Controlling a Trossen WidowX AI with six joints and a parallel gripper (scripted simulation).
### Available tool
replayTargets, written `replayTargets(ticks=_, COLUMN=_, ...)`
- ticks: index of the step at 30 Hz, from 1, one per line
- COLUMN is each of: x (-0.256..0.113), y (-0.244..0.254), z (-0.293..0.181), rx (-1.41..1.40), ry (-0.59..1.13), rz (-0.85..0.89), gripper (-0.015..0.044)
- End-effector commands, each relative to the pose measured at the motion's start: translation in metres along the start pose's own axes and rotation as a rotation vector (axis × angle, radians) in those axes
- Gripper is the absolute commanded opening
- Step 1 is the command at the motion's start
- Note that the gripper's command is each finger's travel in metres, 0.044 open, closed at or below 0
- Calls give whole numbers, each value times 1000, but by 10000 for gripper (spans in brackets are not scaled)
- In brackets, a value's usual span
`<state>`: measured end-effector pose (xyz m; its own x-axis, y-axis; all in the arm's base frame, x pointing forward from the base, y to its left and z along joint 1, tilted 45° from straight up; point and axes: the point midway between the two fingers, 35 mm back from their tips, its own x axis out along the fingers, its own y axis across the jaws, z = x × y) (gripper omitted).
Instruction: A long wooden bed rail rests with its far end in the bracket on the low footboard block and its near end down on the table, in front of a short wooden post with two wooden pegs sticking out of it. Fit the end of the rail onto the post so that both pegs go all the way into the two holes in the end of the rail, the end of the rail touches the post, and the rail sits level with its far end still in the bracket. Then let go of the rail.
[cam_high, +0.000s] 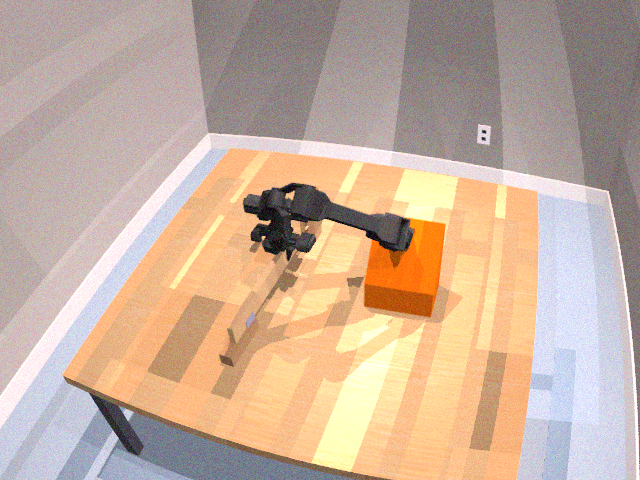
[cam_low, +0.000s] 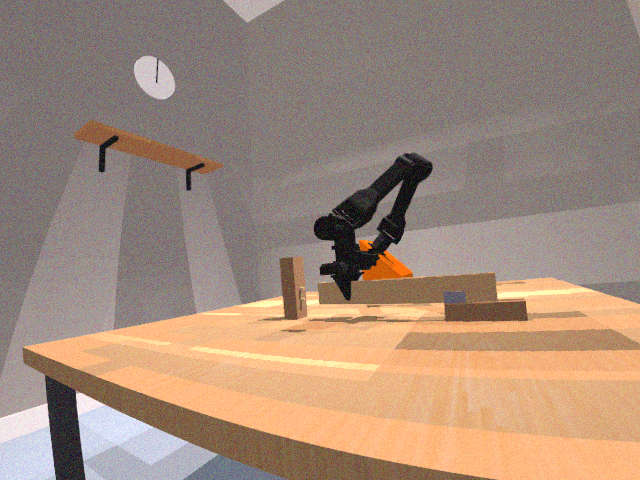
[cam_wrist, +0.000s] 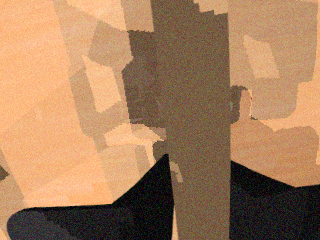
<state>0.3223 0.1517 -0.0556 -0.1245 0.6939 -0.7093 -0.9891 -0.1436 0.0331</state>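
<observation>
The long rail (cam_high: 264, 285) (cam_low: 403, 290) (cam_wrist: 197, 100) is held near its post end by my gripper (cam_high: 289, 255) (cam_low: 347, 296) (cam_wrist: 187, 158), which is shut on it with one finger on each side. In the exterior view the rail looks close to level, its near end raised off the table. A small gap shows between that end and the upright post (cam_low: 292, 288). The pegs (cam_low: 302, 298) show small on the post's rail side. The rail's far end is at the blue bracket (cam_high: 250, 319) (cam_low: 454, 296) on the footboard block (cam_high: 226, 359) (cam_low: 485, 311). The holes are hidden.
A large orange block (cam_high: 405, 279) (cam_low: 385, 268) stands beside the rail, under the arm's upper links. The wooden table (cam_high: 413, 361) (cam_low: 258, 403) carries everything. A wall shelf (cam_low: 149, 148) is far behind.
</observation>
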Motion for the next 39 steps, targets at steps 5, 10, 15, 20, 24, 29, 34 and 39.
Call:
replayTargets(ticks=5, x=-3, y=0, z=0, rx=5, ry=-2, rz=-5, gripper=0)
replayTargets(ticks=10, x=-4, y=0, z=0, rx=5, ry=-2, rz=-5, gripper=0)
replayTargets(ticks=15, x=-3, y=0, z=0, rx=5, ry=-3, rz=-5, gripper=0)
replayTargets(ticks=20, x=-2, y=1, z=0, rx=5, ry=-3, rz=-5, gripper=0)
replayTargets(ticks=24, x=-1, y=1, z=0, rx=5, ry=-3, rz=-5, gripper=0)
replayTargets(ticks=29, x=-1, y=1, z=0, rx=5, ry=-3, rz=-5, gripper=0)
replayTargets(ticks=34, x=-2, y=1, z=0, rx=5, ry=-3, rz=-5, gripper=0)
replayTargets(ticks=39, x=-3, y=1, z=0, rx=5, ry=-3, rz=-5, gripper=0)
